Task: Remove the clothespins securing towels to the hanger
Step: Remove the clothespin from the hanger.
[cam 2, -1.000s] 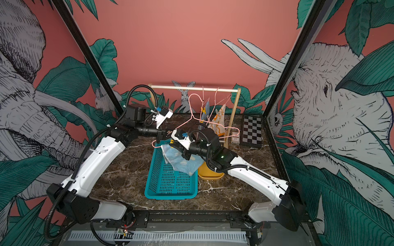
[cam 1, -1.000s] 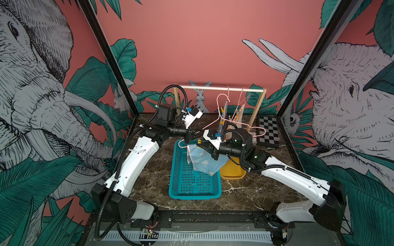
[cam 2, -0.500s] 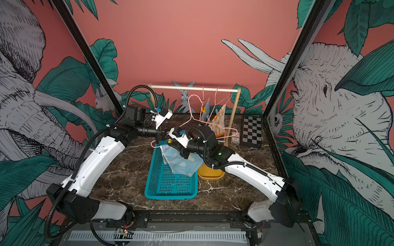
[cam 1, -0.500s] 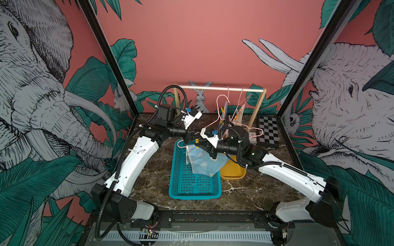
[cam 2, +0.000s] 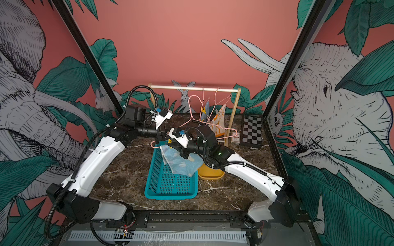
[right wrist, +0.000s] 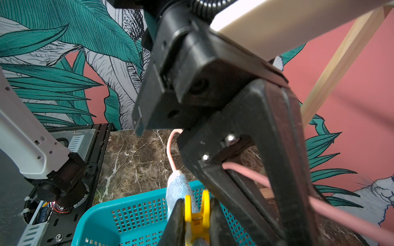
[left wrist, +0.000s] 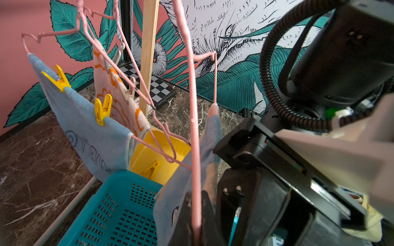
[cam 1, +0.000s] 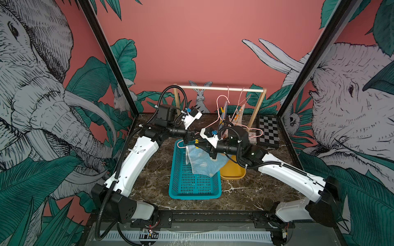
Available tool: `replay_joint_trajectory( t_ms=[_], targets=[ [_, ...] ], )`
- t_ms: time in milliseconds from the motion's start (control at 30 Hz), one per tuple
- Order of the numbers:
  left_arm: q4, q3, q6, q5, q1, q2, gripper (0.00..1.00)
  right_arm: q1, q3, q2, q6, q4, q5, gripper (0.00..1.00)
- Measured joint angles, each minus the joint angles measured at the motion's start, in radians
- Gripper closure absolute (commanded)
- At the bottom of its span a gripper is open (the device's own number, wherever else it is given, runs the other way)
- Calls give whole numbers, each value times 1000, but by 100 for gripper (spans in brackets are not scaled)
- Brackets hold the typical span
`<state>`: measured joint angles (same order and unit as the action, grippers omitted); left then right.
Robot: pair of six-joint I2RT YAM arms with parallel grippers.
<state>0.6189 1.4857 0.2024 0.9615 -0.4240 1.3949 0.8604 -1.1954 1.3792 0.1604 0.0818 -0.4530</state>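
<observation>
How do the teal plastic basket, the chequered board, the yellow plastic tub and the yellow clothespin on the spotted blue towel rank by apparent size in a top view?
1. teal plastic basket
2. chequered board and yellow plastic tub: unranked, the tub is half hidden
3. yellow clothespin

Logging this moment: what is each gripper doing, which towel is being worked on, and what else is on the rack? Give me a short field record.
left gripper: shut on the pink hanger
right gripper: shut on a yellow clothespin that clips the light blue towel to that hanger
light blue towel: hangs over the teal basket
yellow bin: one loose clothespin inside
rack: blue towel held by two yellow clips; cream towel beside it, both on hangers
</observation>
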Motion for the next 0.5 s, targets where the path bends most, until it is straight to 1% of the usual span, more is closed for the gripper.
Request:
replay_joint_trajectory(
  t_ms=[133, 500],
  targets=[
    [-1, 0, 0, 0, 0, 0, 100, 0, -10, 4, -1, -7, -5, 78],
    [0, 0, 0, -1, 0, 0, 100, 0, -12, 6, -2, -9, -11, 75]
  ],
)
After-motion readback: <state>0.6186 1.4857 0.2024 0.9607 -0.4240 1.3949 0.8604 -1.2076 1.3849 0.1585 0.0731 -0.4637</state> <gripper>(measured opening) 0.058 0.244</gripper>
